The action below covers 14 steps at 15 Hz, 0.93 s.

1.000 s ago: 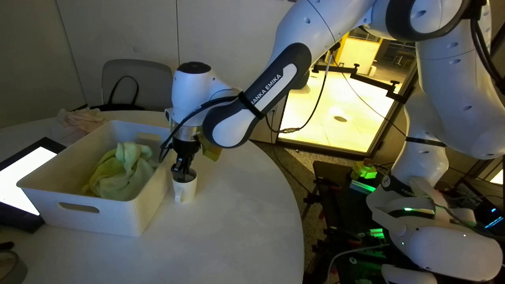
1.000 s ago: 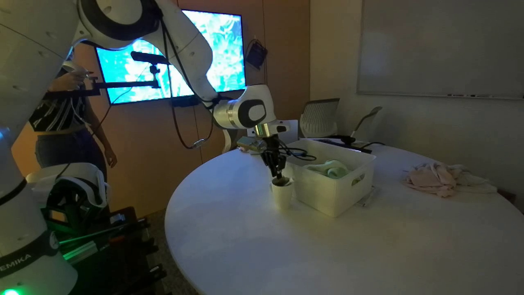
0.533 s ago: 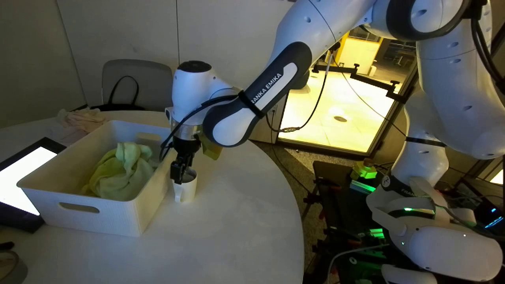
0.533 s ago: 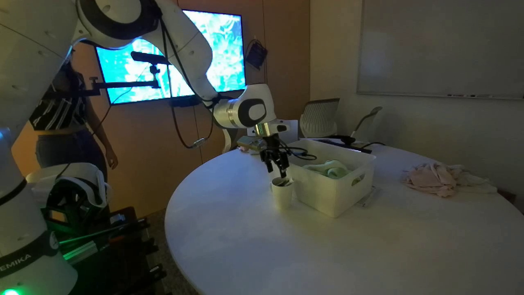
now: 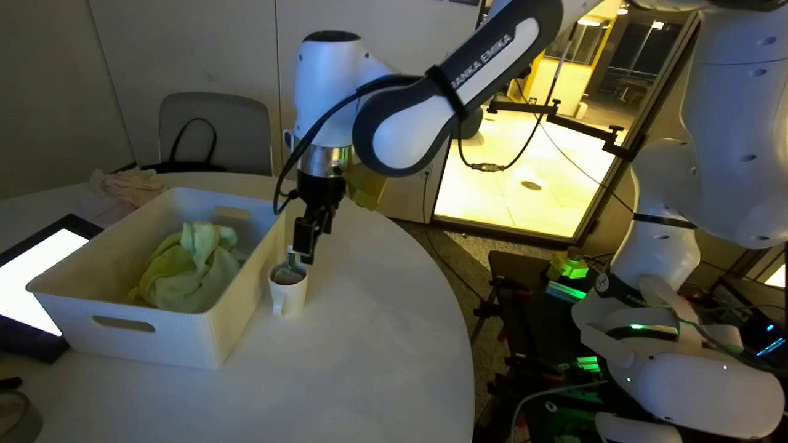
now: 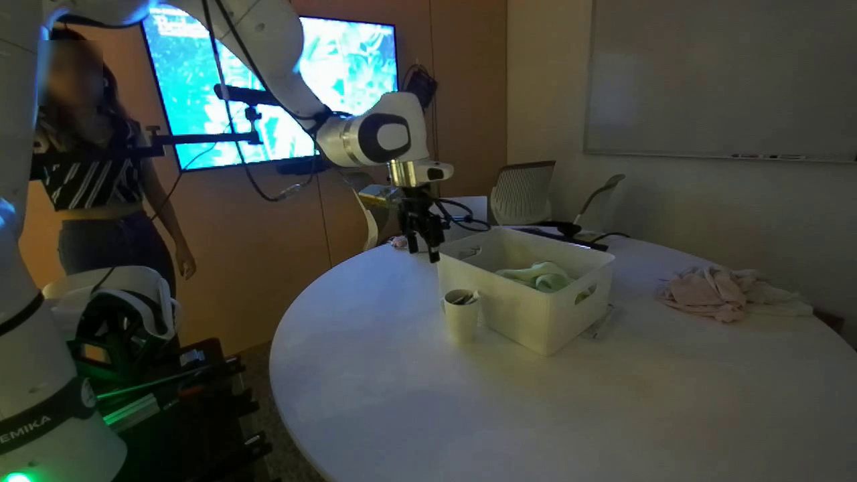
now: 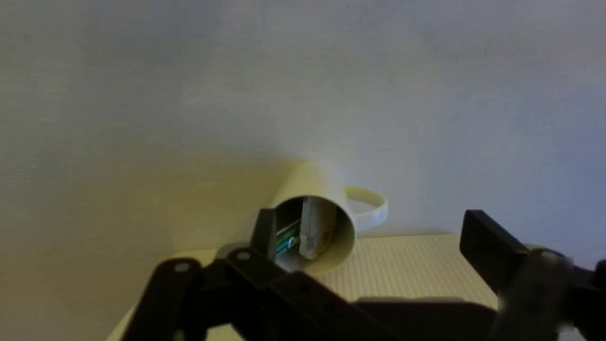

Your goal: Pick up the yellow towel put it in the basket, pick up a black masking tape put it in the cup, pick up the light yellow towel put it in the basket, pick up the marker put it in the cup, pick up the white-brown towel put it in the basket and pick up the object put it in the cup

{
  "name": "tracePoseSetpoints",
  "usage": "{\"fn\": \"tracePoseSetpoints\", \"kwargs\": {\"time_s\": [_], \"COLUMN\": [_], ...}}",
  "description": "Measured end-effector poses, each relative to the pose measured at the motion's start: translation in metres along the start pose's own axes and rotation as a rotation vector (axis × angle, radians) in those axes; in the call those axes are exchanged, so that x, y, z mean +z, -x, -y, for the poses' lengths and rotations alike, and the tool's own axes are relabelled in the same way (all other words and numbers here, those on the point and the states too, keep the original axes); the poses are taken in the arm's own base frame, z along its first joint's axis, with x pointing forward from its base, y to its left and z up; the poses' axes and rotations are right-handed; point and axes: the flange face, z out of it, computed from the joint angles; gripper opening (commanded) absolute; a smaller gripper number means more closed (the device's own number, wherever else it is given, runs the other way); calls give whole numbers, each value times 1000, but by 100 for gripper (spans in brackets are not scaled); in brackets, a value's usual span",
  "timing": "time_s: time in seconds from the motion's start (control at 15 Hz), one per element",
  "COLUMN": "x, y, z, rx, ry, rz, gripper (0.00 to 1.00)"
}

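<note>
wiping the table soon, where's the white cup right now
In an exterior view, the white cup stands upright on the table, just right of the basket, with the open gripper hanging higher up.

Dim overall. Strong glare from the tall, dark-framed, yellow-lit glass panel (image 5: 548, 197) and the large, rectangular, cyan-white wall screen (image 6: 348, 60). White, round, handled cup (image 7: 310, 183): shadowed inside. Wrist-view foreground blurred.
</note>
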Motion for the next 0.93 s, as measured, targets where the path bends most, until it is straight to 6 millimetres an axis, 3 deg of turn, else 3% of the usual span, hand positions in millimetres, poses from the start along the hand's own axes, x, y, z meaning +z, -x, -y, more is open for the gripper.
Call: {"fn": "tracePoseSetpoints", "kwargs": {"time_s": [0.47, 0.93], "x": [-93, -146], "y": [90, 157], "z": [-20, -69], "rx": [161, 269], "ry": [-59, -115], "rz": [110, 54], "gripper": [100, 100]}}
